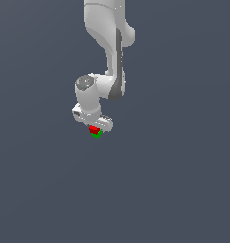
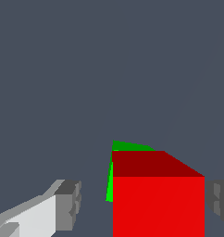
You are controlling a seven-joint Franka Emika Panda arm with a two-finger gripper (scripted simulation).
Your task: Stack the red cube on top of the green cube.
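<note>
The red cube (image 1: 93, 128) sits on top of the green cube (image 1: 95, 135), just under the white gripper (image 1: 94, 127). In the wrist view the red cube (image 2: 158, 199) fills the space between the fingers. Only a sliver of the green cube (image 2: 127, 147) shows behind and beside it. The gripper (image 2: 142, 203) stands around the red cube with its jaws apart. One finger (image 2: 67, 206) is clearly off the cube's side, and the other finger (image 2: 219, 201) is close to the opposite side. The gripper looks open.
The floor (image 1: 183, 190) is a plain dark grey surface. The white arm (image 1: 110, 52) rises above the cubes. No other objects show.
</note>
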